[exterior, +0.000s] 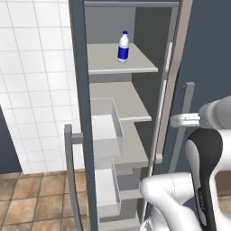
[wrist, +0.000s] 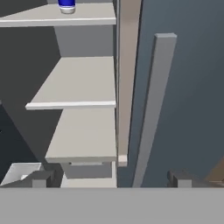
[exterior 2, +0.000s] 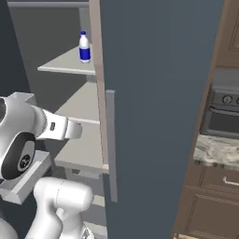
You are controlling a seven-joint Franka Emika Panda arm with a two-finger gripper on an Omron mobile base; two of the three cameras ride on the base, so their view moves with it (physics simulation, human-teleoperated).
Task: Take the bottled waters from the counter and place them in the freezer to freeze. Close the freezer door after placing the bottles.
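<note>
A bottled water [exterior: 123, 46] with a blue cap and blue label stands upright on the upper shelf of the open freezer [exterior: 131, 113]; it also shows on that shelf in the right base view [exterior 2: 84, 47], and its base shows in the hand view [wrist: 66, 5]. The freezer door [exterior: 79, 103] is swung open at the left, edge-on, with white bins [exterior: 106, 131] and a grey bar handle [exterior: 67, 171]. My gripper [wrist: 111, 179] is open with nothing between its fingertips [wrist: 41, 178]. It faces the lower shelves from just outside the compartment, well below the bottle. A strip of the counter [exterior 2: 217, 151] lies at the right.
A closed slate panel [exterior 2: 158, 102] with a grey bar handle [exterior 2: 110, 144] stands right of the compartment, close to my hand; that handle [wrist: 153, 109] rises just ahead of the right fingertip. A stove front [exterior 2: 224, 112] and brown cabinets [exterior 2: 205, 205] lie further right. The floor is brown tile [exterior: 31, 198].
</note>
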